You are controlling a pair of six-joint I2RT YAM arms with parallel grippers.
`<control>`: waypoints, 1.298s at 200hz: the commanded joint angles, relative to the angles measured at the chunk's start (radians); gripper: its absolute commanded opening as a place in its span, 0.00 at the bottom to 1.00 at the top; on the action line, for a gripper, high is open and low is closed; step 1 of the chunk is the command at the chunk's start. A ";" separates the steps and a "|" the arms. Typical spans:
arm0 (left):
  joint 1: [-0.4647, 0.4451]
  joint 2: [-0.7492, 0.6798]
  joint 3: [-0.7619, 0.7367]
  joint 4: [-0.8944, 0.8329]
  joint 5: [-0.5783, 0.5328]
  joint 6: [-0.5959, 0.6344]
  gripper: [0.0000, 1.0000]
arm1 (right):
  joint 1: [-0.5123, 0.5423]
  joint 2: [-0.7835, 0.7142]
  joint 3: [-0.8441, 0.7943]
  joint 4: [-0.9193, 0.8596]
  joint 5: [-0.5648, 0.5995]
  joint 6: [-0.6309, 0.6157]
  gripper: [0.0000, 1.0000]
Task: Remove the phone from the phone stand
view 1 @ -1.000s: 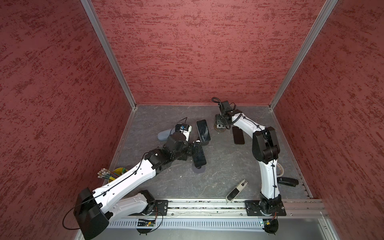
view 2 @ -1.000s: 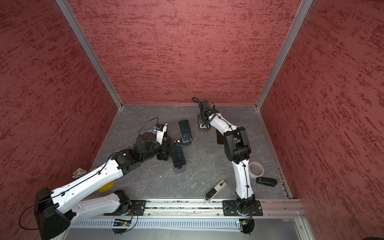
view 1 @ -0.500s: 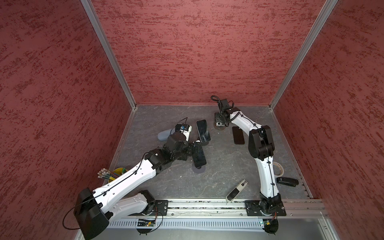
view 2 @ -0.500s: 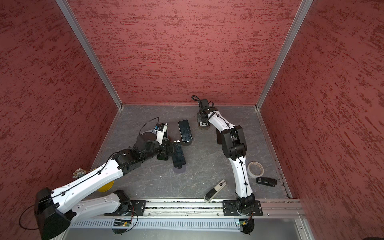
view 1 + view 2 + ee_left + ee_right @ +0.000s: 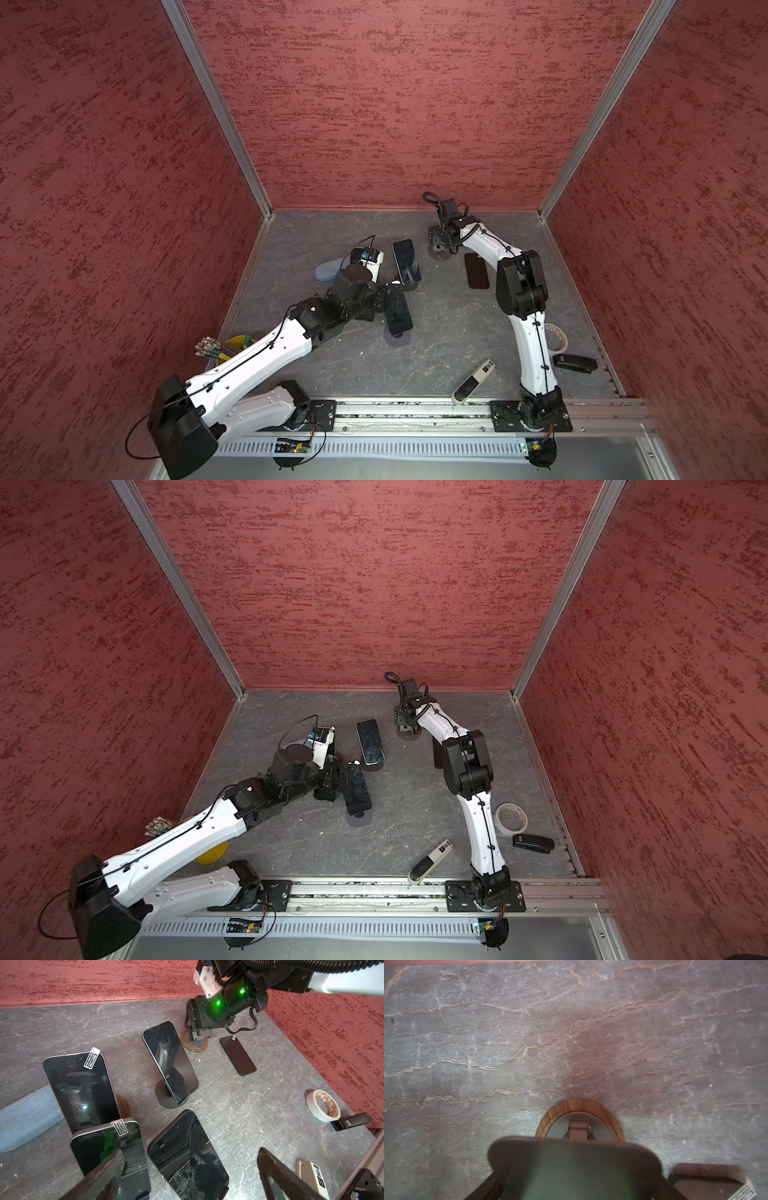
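Observation:
My left gripper (image 5: 190,1152) is open wide. Between its fingers, touching neither, a black phone (image 5: 187,1157) leans on a stand; its round dark base (image 5: 397,338) shows in a top view. Beside it stand a silver-edged phone (image 5: 110,1147), a pink-edged phone (image 5: 81,1093) and, farther off, a dark phone (image 5: 170,1059) on a round base (image 5: 166,1099). My right gripper (image 5: 440,241) sits over an empty wood-rimmed phone stand (image 5: 195,1045). Its fingers flank the stand's grey plate (image 5: 575,1167), and contact is unclear. A black phone (image 5: 476,270) lies flat next to that stand.
A tape roll (image 5: 555,336) and a black stapler-like thing (image 5: 575,363) lie at the right edge. A white-and-black device (image 5: 473,382) lies near the front rail. A yellow cup of pencils (image 5: 232,345) and a blue-grey case (image 5: 330,270) sit on the left. Red walls close three sides.
The right arm's elbow has swung a little to the left while its gripper stays at the wood-rimmed stand. The left arm has not moved.

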 commanded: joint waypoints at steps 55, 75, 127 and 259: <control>-0.005 -0.019 0.006 -0.007 -0.009 0.009 0.99 | -0.011 -0.119 -0.031 0.004 0.005 0.002 0.87; -0.005 -0.018 0.006 -0.003 -0.012 0.000 1.00 | -0.010 -0.178 -0.076 0.007 0.011 0.000 0.88; -0.005 -0.003 0.023 -0.028 -0.038 -0.043 1.00 | -0.009 -0.348 -0.233 0.037 0.006 -0.007 0.89; -0.034 0.019 0.057 -0.121 -0.108 -0.126 1.00 | 0.063 -0.777 -0.735 0.138 -0.043 0.019 0.90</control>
